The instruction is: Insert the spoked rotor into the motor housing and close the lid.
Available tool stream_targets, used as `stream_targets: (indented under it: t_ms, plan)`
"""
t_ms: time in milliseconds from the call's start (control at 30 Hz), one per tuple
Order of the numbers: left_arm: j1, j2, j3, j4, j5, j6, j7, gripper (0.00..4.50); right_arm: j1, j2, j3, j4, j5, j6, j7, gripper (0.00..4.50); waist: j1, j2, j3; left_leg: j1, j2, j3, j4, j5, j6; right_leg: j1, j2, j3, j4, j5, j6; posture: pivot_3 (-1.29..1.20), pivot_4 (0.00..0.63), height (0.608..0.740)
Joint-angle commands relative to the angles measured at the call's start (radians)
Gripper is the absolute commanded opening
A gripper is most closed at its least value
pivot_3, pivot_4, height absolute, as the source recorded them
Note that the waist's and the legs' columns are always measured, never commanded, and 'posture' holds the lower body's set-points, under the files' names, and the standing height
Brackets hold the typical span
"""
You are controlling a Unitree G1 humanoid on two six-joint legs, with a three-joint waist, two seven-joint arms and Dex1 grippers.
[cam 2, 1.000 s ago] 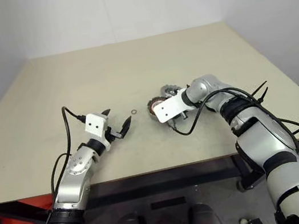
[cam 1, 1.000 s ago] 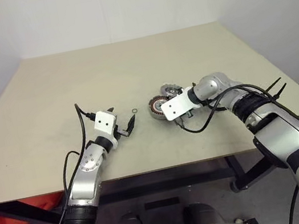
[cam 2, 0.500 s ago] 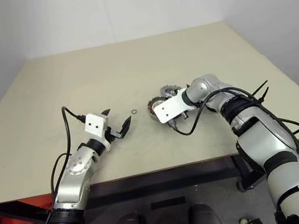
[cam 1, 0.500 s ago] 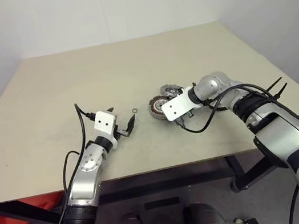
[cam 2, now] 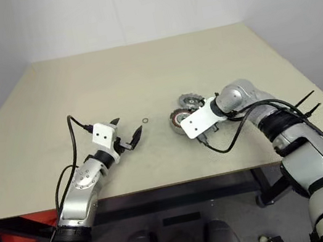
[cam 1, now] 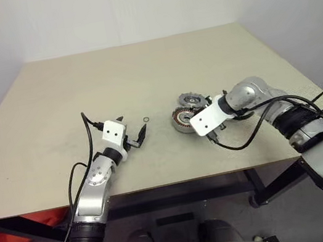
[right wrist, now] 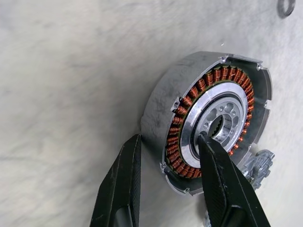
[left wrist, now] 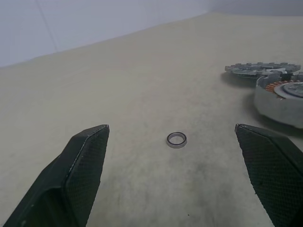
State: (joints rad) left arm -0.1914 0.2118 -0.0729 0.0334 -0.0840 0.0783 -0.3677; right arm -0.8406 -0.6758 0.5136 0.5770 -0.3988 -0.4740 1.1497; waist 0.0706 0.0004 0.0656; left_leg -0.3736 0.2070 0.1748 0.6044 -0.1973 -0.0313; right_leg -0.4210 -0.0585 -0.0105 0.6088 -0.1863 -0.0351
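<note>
Two black fingers of the right gripper (right wrist: pixel 168 182) straddle the motor housing's (right wrist: pixel 213 125) wall, one outside the grey rim, one down in the silver hub, partly spread and apparently pinching it. From the head views that grip is masked by the white wrist plate. Behind the housing lies the lid (cam 1: pixel 192 98), cut off at the wrist view's edge. Over to the left gripper (left wrist: pixel 175 165): jaws wide, empty, level over the table (cam 1: pixel 80 85), a small ring (left wrist: pixel 176 139) between them.
</note>
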Motion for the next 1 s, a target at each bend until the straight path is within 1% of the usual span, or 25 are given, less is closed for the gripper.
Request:
stream_targets:
  t_ms: [33,133,333,400,433,533,700,800,900,1000]
  plan:
    - [-0.018,0.006,0.008,-0.017,-0.004,-0.015,-0.010,4.50,0.007,-0.037,-0.044,-0.064,0.021,0.021,0.007,1.58,0.000,0.000,0.000,0.000,0.000,0.000,0.000,0.000,0.000,0.000,0.000,0.000,0.000,0.000,0.000,0.00,0.000,0.740]
    - [-0.023,0.007,0.010,-0.009,-0.005,-0.017,-0.015,4.50,0.034,-0.045,-0.045,-0.104,0.027,0.044,0.014,1.58,0.001,0.000,0.000,0.000,0.000,0.000,0.000,0.000,0.000,0.000,0.000,0.000,0.000,0.000,0.000,0.00,0.000,0.740]
    - [-0.033,0.007,0.009,-0.001,-0.002,-0.018,-0.019,4.50,0.082,-0.019,-0.044,-0.165,0.033,0.096,0.016,1.58,0.000,0.000,0.000,0.000,0.000,0.000,0.000,0.000,0.000,0.000,0.000,0.000,0.000,0.000,0.000,0.00,0.000,0.740]
    - [-0.034,0.009,0.012,-0.002,-0.002,-0.017,-0.019,4.50,0.099,-0.019,-0.046,-0.200,0.048,0.108,0.031,2.30,0.000,0.000,0.000,0.000,0.000,0.000,0.000,0.000,0.000,0.000,0.000,0.000,0.000,0.000,0.000,0.00,0.000,0.740]
    - [-0.034,0.010,0.013,-0.002,-0.002,-0.017,-0.020,4.50,0.104,-0.018,-0.048,-0.212,0.052,0.111,0.033,2.54,0.000,0.000,0.000,0.000,0.000,0.000,0.000,0.000,0.000,0.000,0.000,0.000,0.000,0.000,0.000,0.00,0.000,0.740]
    - [-0.030,0.013,0.016,-0.006,-0.002,-0.017,-0.018,4.50,0.105,-0.023,-0.059,-0.233,0.039,0.107,0.013,3.58,0.000,0.000,0.000,0.000,0.000,0.000,0.000,0.000,0.000,0.000,0.000,0.000,0.000,0.000,0.000,0.00,0.000,0.740]
    - [-0.026,0.013,0.017,-0.011,-0.003,-0.014,-0.015,4.50,0.102,-0.038,-0.068,-0.248,0.034,0.100,0.001,3.58,0.000,0.000,0.000,0.001,0.000,0.000,0.000,0.000,0.000,0.001,0.000,0.000,0.000,0.000,0.000,0.00,0.000,0.740]
    - [-0.024,0.007,0.020,-0.016,-0.017,-0.008,-0.019,4.50,0.108,-0.054,-0.081,-0.293,0.054,0.109,0.012,3.58,0.000,0.000,0.000,0.001,0.000,0.000,0.000,0.000,0.000,0.001,0.000,0.000,0.000,0.000,0.000,0.00,0.000,0.740]
    - [-0.032,0.006,0.021,-0.011,-0.040,0.011,-0.040,4.50,0.100,-0.063,-0.122,-0.372,0.104,0.155,0.024,3.58,0.000,0.000,0.000,0.001,0.000,0.000,0.000,0.000,0.000,0.001,0.000,0.000,0.000,0.000,0.000,0.00,0.000,0.740]
    - [-0.050,0.012,0.027,0.000,-0.072,0.034,-0.075,4.50,0.091,-0.046,-0.188,-0.441,0.180,0.260,0.025,3.58,0.001,0.000,0.000,0.001,0.000,0.000,0.000,0.000,0.000,0.001,0.000,0.000,0.000,0.000,0.000,0.00,0.000,0.740]
